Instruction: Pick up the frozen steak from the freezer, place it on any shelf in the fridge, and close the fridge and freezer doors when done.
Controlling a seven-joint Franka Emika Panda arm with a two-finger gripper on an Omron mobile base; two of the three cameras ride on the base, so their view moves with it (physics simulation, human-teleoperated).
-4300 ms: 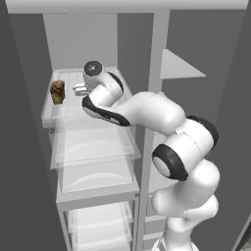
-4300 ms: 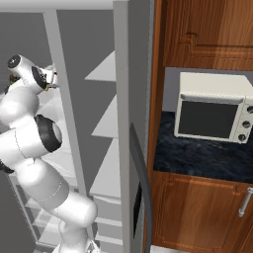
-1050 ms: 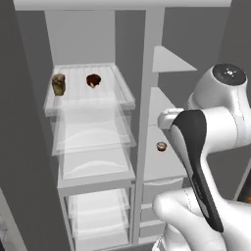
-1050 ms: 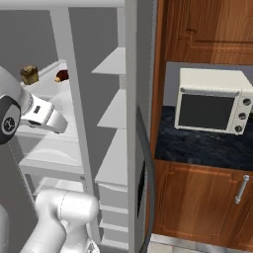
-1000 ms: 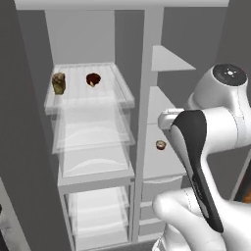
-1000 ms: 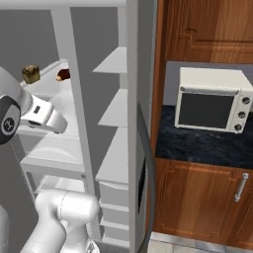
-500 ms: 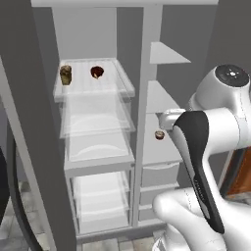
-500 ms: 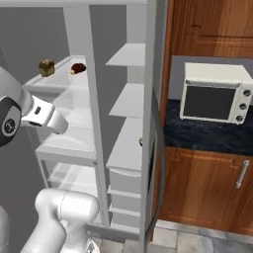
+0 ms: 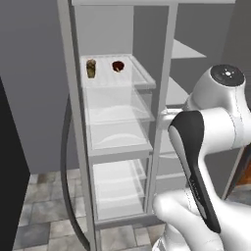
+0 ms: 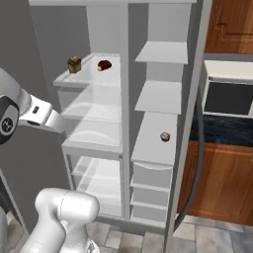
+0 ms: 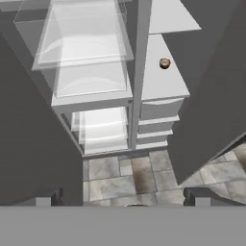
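I see both fridge and freezer doors standing open: the freezer door (image 11: 33,144) swung out at the left, the fridge door (image 10: 195,113) edge-on at the right with its dark handle (image 10: 197,168) bowing outward. On the freezer's top shelf (image 9: 130,81) a dark red item lies toward the back edge, just beside a brown item (image 9: 91,67) nearer the shelf's left edge; the two are apart. In the fridge side, the frozen steak, small, round and brown, sits near the right edge of the lowest shelf (image 10: 148,143), above the drawers (image 10: 150,185). My gripper (image 11: 123,197) has its fingers spread wide, holding nothing, looking down at the tiled floor (image 11: 134,178) before the cabinet.
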